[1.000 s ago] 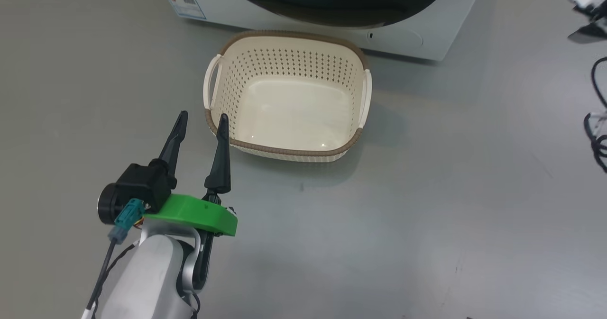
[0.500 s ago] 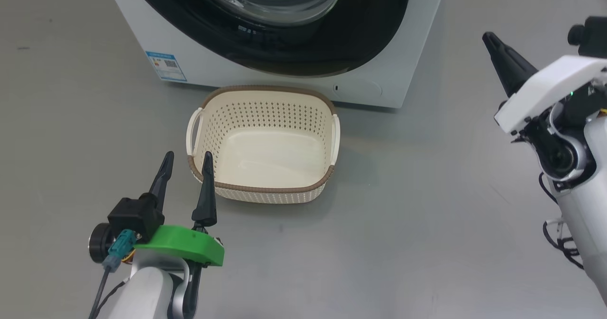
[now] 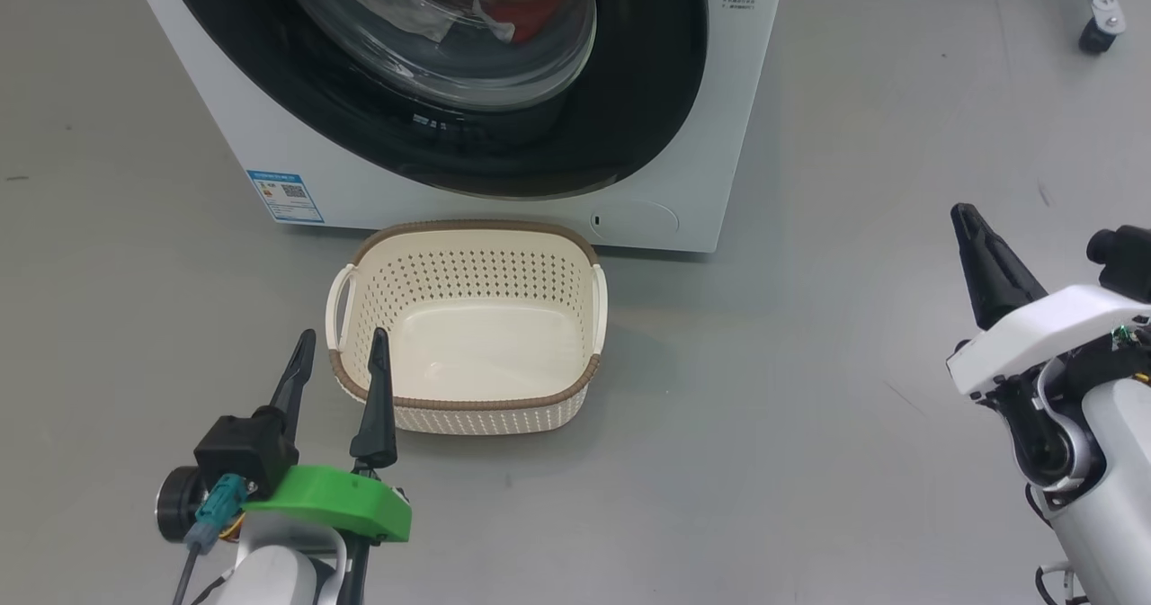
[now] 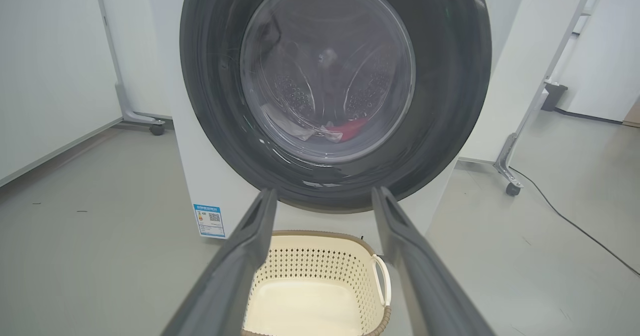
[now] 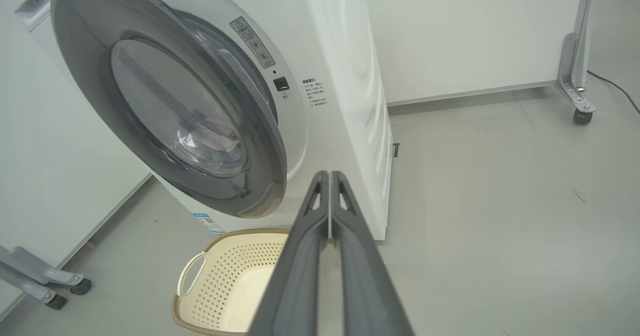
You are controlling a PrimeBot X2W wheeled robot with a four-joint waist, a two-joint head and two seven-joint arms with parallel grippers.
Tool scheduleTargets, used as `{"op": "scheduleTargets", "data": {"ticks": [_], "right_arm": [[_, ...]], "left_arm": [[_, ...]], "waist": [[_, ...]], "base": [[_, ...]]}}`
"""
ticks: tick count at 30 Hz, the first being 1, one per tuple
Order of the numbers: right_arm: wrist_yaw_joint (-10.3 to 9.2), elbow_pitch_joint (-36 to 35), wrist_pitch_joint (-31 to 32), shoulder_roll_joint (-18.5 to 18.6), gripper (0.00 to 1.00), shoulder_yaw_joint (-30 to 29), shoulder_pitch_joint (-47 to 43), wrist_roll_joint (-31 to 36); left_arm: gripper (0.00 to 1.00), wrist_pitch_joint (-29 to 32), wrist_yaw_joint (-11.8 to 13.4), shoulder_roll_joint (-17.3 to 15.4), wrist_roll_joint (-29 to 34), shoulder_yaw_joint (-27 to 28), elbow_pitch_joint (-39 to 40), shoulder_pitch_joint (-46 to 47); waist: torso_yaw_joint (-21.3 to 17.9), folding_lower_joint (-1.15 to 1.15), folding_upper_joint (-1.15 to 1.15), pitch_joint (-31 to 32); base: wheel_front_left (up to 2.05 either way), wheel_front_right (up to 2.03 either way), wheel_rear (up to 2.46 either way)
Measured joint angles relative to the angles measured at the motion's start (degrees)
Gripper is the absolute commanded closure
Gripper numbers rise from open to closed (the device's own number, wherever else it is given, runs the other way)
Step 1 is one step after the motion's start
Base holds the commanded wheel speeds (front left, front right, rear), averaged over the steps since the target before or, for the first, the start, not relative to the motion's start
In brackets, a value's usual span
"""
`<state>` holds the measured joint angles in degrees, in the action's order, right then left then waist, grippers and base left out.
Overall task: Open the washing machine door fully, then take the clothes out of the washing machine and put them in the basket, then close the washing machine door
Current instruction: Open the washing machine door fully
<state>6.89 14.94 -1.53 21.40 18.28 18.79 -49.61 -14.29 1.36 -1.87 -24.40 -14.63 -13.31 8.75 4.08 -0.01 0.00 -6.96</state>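
Door (image 3: 638,93) stands partly open on the front of the washer (image 3: 742,120), a wide glossy black ring around a bulging bowl of clear glass. Through the glass the clothes (image 3: 517,12) lie crumpled low in the perforated steel drum: a bright red piece beside pale, whitish fabric. The washer is a white box with a wavy moulded side panel. It has a small blue label (image 3: 285,196) at its lower left corner and a rounded flap (image 3: 634,218) at the lower right.

On the smooth grey floor (image 3: 809,407), just in front of the washer and below the door, stands the basket (image 3: 468,404). It is cream plastic, rectangular with rounded corners, and its walls are pierced by rows of small diamond holes. It has a brown woven-look rim, a loop handle on each short side, and a bare, glossy bottom.

The left gripper (image 3: 343,335) hangs near the basket's left near corner, its two slim, tapered dark fingers spread wide. The right gripper (image 3: 964,217) is well off to the right over bare floor, its fingers pressed flat together into one dark spike.
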Motion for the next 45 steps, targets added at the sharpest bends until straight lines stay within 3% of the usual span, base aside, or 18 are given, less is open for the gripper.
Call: {"op": "scheduleTargets", "data": {"ticks": [1,11,29,45], "right_arm": [[0.0,0.0,0.0,0.0,0.0,0.0,0.0,0.0],[-0.57,-1.07,-4.79,-0.09,0.0,0.09,-3.76,2.54],[-1.45,-3.81,-6.11,1.24,0.0,1.41,-5.16,4.85],[-1.43,-6.34,-1.66,3.36,0.0,-3.45,3.91,-0.65]], "left_arm": [[0.0,0.0,0.0,0.0,0.0,0.0,0.0,0.0],[0.0,0.0,-0.16,-0.04,0.87,0.37,0.74,-1.15],[0.0,0.0,-0.64,-0.05,1.0,0.33,1.93,-1.76],[0.0,0.0,-1.16,-0.08,1.3,-3.38,3.52,-0.55]], "waist": [[0.0,0.0,0.0,0.0],[-0.82,0.0,0.0,0.71],[-0.44,0.0,0.0,-0.43],[1.27,0.0,0.0,-6.74]], "base": [[0.0,0.0,0.0],[0.0,0.0,0.0],[0.0,0.0,0.0],[0.0,0.0,0.0]]}}
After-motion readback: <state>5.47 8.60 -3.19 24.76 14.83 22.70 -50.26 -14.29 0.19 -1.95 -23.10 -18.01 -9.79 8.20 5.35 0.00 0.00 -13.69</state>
